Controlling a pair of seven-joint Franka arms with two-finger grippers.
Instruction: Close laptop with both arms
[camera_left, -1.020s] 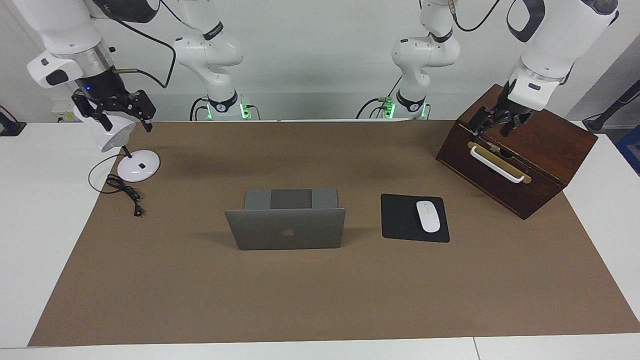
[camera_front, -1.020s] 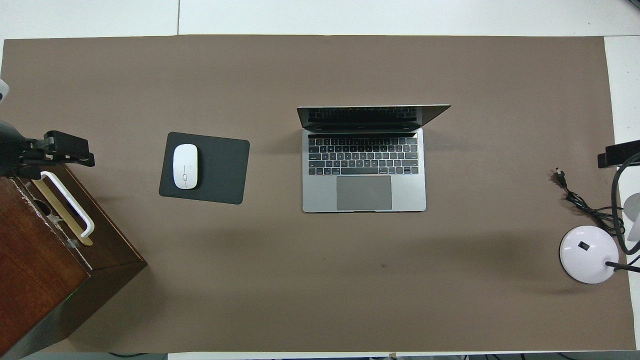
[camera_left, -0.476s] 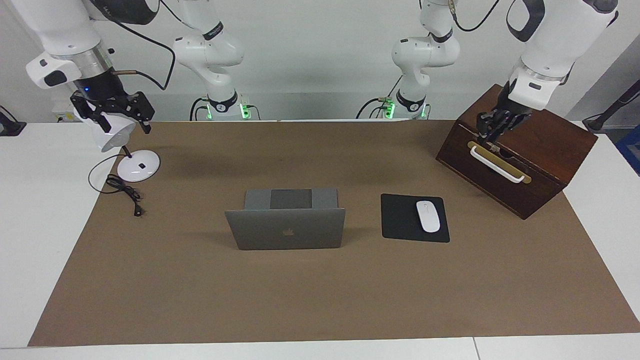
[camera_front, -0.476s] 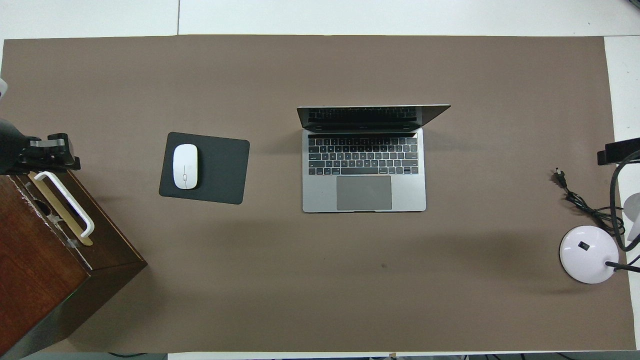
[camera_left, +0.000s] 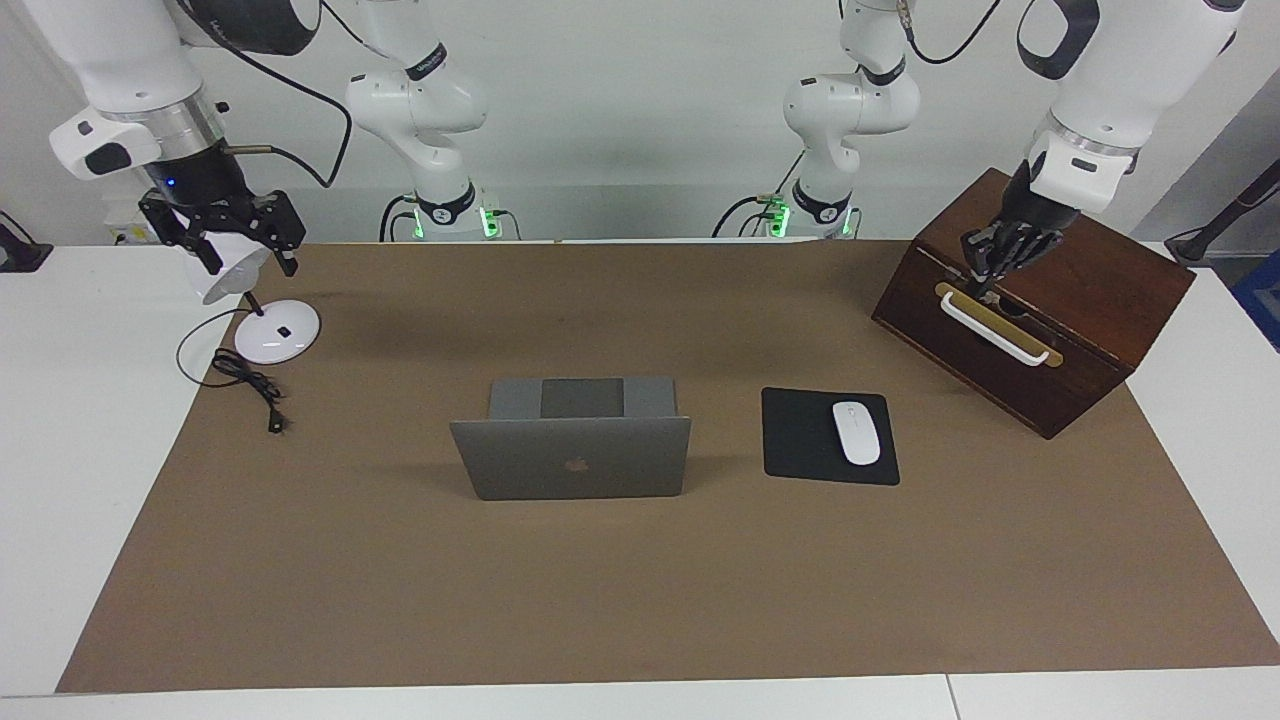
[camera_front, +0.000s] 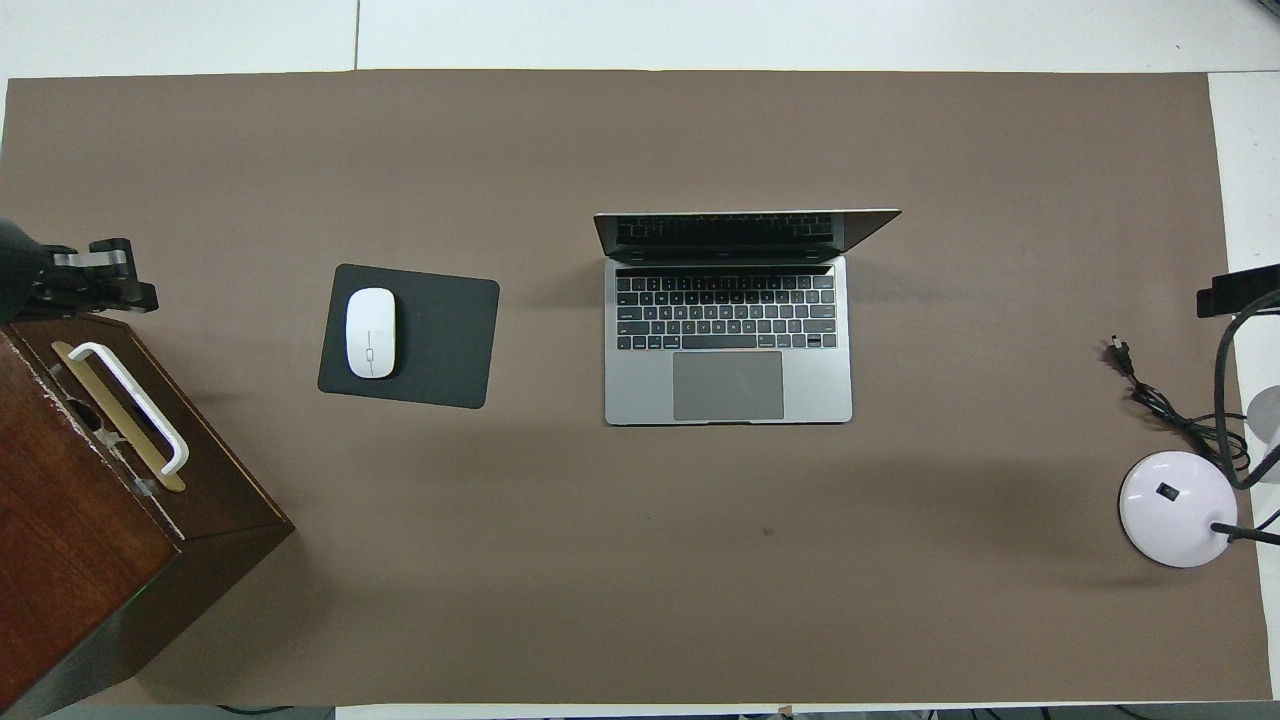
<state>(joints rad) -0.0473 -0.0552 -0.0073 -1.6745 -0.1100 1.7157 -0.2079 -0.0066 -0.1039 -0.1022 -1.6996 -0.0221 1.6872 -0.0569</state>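
Observation:
The silver-grey laptop (camera_left: 570, 460) (camera_front: 728, 340) stands open in the middle of the brown mat, its lid upright with the logo facing away from the robots. My left gripper (camera_left: 982, 283) (camera_front: 118, 292) hangs shut and empty over the top front edge of the wooden box (camera_left: 1060, 320), just above one end of its white handle (camera_left: 995, 327). My right gripper (camera_left: 250, 262) is open in the air over the head of the white desk lamp (camera_left: 225, 272), at the right arm's end of the table. Only its edge (camera_front: 1236, 291) shows in the overhead view. Both grippers are well away from the laptop.
A black mouse pad (camera_left: 800, 440) (camera_front: 440, 340) with a white mouse (camera_left: 856, 432) (camera_front: 370, 332) lies beside the laptop toward the left arm's end. The lamp's round base (camera_left: 278, 332) (camera_front: 1177, 508) and its black cable (camera_left: 250, 385) sit at the mat's edge.
The left gripper's fingers have closed and it has shifted slightly over the box. The right gripper has barely moved over the lamp. The laptop has not moved.

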